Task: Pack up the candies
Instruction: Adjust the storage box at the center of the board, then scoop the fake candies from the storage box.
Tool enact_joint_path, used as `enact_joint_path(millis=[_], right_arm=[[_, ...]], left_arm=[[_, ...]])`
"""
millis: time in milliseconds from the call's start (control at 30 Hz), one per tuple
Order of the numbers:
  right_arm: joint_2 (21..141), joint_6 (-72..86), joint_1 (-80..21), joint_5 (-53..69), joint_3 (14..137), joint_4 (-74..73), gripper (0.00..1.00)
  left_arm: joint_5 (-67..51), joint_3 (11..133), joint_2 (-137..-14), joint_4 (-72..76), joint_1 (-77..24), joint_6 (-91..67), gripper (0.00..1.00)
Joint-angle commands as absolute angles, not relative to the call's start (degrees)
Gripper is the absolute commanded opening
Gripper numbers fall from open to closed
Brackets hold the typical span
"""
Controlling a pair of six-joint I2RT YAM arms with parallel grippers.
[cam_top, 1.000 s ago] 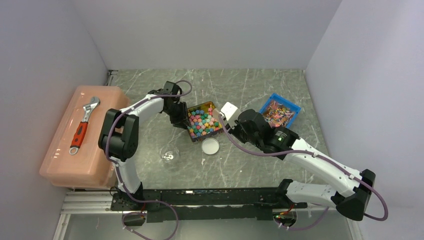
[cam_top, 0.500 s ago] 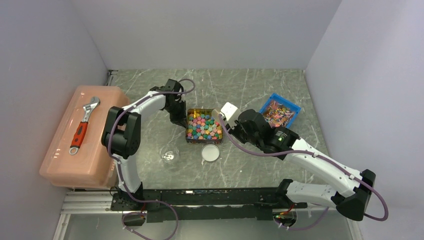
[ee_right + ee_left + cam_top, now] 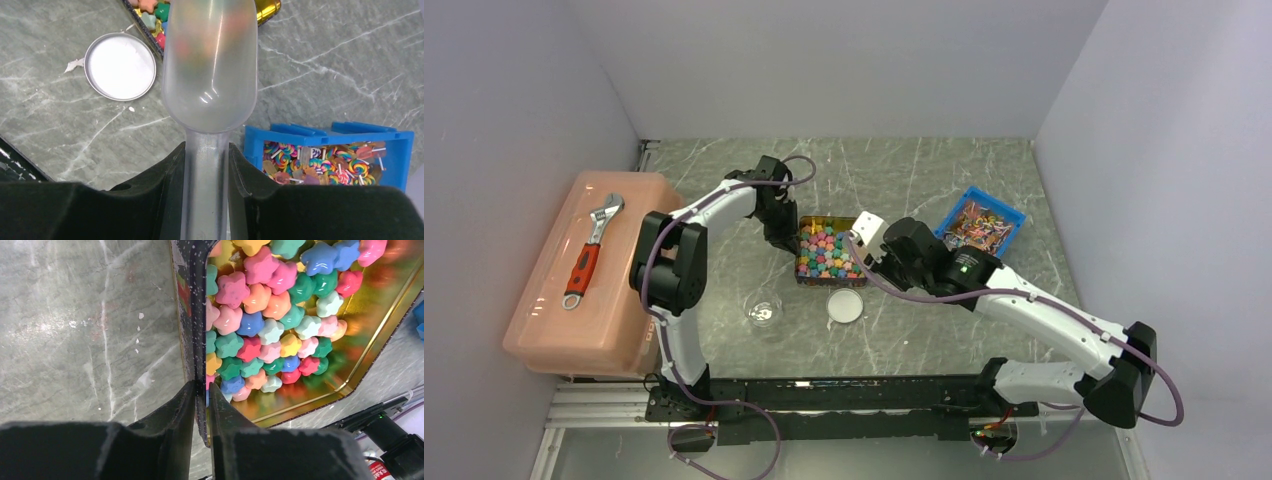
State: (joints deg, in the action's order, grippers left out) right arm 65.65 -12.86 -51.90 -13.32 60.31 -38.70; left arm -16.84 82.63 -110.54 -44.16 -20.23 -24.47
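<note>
Right gripper clamps the scoop handle, bowl at the tin's corner. Left gripper pinches the tin wall. Candies fill the tin. Risk: a steep scoop thrust may tip the tin or flick candies out.

The candies are small five-lobed lumps, like little stars or blossoms, glossy and unwrapped, in pink, blue, green, mint, yellow, orange and red. They lie loose and jumbled in an open rectangular tin with a shiny gold inside, near the middle of the table. Seen close, they heap against one long wall, more than one deep I think, while one corner of the gold floor shows bare.
</note>
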Motion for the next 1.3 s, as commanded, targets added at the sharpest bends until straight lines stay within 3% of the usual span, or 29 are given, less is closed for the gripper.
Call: enact_joint_path(millis=[0,267,533,800,1267], right_arm=[[67.22,-13.10,-52.12,-12.65,64.37,-40.27,0.00],[73.25,-15.12,-52.12,-13.68,69.59,-45.30,0.00],[79.88,-16.99,-52.03,-12.49,76.51,-52.11,0.00],[87.68,-17.97,-51.67,-10.52,83.40,-58.95,0.00],[101.37,-19.82,-49.02,-9.01,94.35,-66.70,0.00]], left_arm=[[-20.13,82.66,-107.71,-42.17,-20.39,-24.49,0.25],[-19.57,80.61,-101.83,-42.37,-20.39,-24.36,0.49],[-12.59,75.41,-90.48,-44.48,-20.30,-23.49,0.55],[-7.77,66.58,-76.27,-45.43,-18.39,-22.81,0.68],[-11.65,51.77,-56.42,-44.60,-8.96,-20.27,0.78]])
